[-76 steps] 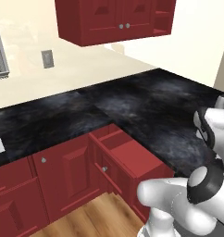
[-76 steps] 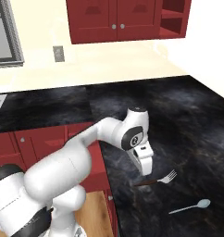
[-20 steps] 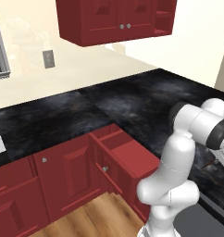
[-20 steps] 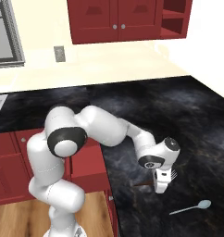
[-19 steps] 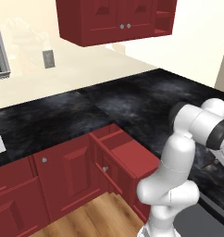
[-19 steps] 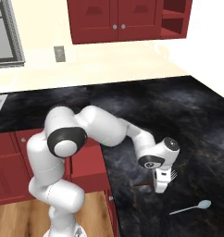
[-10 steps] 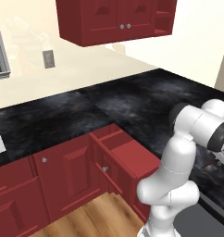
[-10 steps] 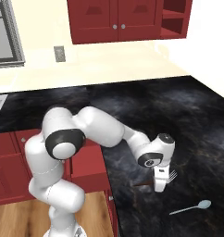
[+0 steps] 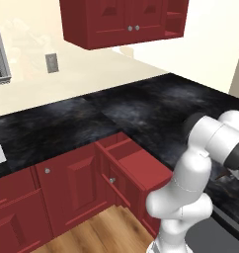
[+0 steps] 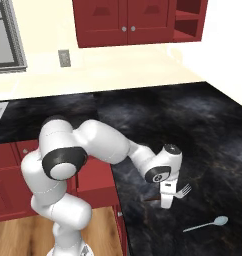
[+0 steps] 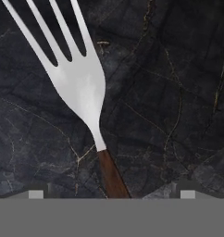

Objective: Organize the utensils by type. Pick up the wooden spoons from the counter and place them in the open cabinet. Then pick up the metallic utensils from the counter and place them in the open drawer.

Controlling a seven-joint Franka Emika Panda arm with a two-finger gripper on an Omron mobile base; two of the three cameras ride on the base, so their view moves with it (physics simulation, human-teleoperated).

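Since a second ago the arm's elbow has swung a little lower while the gripper (image 10: 166, 201) sits down over the fork (image 10: 182, 190) on the counter (image 10: 213, 130), jaws spread wide apart with the fork's brown handle between them. From the hand camera the handle runs off at 6 o'clock, tines cut off at 12. The teaspoon (image 10: 207, 224) lies near, at the gripper's 4 o'clock; the open drawer (image 9: 141, 165) shows its red inside.

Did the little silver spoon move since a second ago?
No. In the right base view the small silver spoon lies at the same spot on the black counter, just right of and nearer than the fork.
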